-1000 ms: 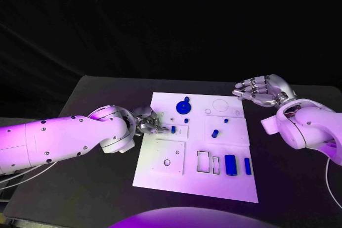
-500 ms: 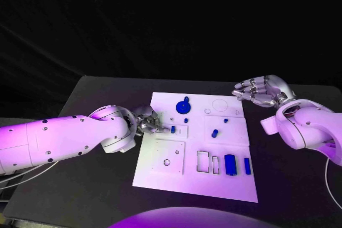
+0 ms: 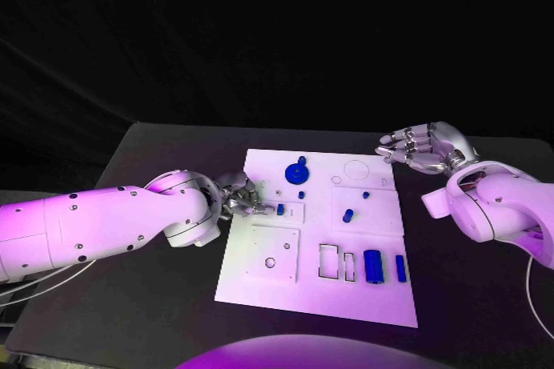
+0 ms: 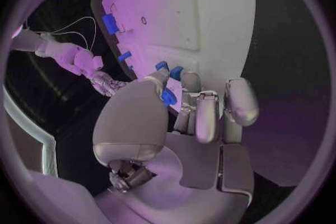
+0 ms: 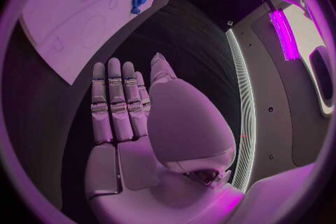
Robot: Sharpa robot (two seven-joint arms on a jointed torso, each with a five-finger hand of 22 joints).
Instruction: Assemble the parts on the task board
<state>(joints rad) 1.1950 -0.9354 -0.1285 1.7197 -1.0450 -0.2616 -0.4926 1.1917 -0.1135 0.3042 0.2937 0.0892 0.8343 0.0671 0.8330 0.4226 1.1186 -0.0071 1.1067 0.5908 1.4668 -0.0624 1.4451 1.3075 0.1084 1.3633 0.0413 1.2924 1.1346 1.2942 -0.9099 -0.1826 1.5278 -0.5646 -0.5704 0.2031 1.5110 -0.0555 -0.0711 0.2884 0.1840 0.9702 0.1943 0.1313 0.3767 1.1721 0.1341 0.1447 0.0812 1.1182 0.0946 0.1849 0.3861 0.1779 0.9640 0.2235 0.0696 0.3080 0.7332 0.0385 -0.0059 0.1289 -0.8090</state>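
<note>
A: Head view, what's noted?
B: White board sits mid-table. Blue disc is seen near its far edge, two upright blue blocks near the slots on the near side, small blue bits between. Left hand is placed at the board's left edge, by a small part. Right hand is held off the board's far right corner, nothing in it, fingers loosely curled.
A: Left wrist view?
B: A small blue piece is just beyond the fingertips, right at the board.
A: Right wrist view?
B: Palm flat, fingers straight, empty.
A: Progress?
B: Approx midway, judged; several outlines are unfilled.
</note>
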